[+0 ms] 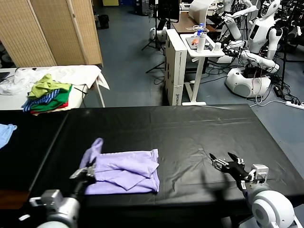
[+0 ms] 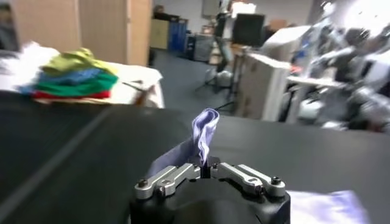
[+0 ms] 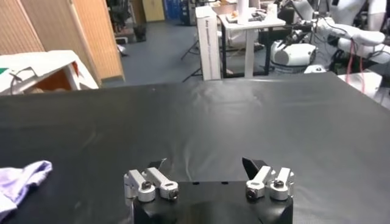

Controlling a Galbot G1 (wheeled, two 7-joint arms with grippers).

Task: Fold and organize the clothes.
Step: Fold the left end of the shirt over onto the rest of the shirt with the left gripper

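The pale lavender T-shirt (image 1: 126,171) lies partly folded and bunched on the black table (image 1: 190,128), near its front left. My left gripper (image 1: 89,172) is shut on the shirt's left edge and lifts a strip of cloth (image 2: 203,135) that stands up from the jaws (image 2: 205,170). My right gripper (image 1: 226,161) is open and empty, low over the table's front right, well apart from the shirt. In the right wrist view it (image 3: 204,164) faces bare black cloth, with a corner of the shirt (image 3: 21,182) off to one side.
A white side table (image 1: 57,76) at the back left holds a green, yellow and red garment pile (image 1: 47,95). A light blue cloth (image 1: 5,132) lies at the black table's left edge. A white cabinet (image 1: 176,61) and other robots stand behind.
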